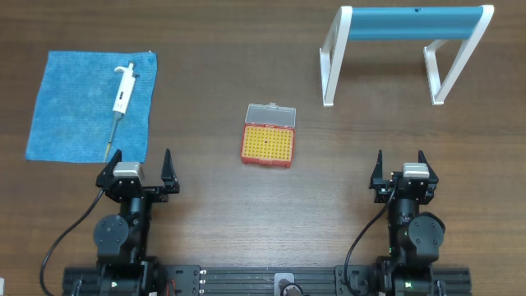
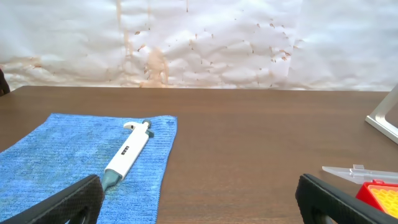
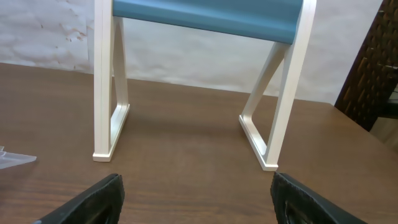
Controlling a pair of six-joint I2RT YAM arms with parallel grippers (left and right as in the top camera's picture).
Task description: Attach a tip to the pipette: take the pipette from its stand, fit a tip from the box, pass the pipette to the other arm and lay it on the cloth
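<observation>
A white pipette (image 1: pixel 122 90) with a tip on its end lies on the blue cloth (image 1: pixel 70 115) at the table's far left; in the left wrist view the pipette (image 2: pixel 127 155) rests on the cloth (image 2: pixel 56 162). The tip box (image 1: pixel 268 144), orange with yellow tips and its clear lid open, sits mid-table. The stand (image 1: pixel 407 45), white legs under a blue bar, is at the far right and holds nothing; the right wrist view faces the stand (image 3: pixel 199 18). My left gripper (image 1: pixel 136 168) is open near the cloth's front edge. My right gripper (image 1: pixel 400 167) is open and holds nothing, in front of the stand.
Bare brown wood lies between the cloth, the tip box and the stand. The box's orange corner (image 2: pixel 380 194) and its clear lid (image 2: pixel 357 172) show beside the left gripper's finger. A white wall rises behind the table's far edge.
</observation>
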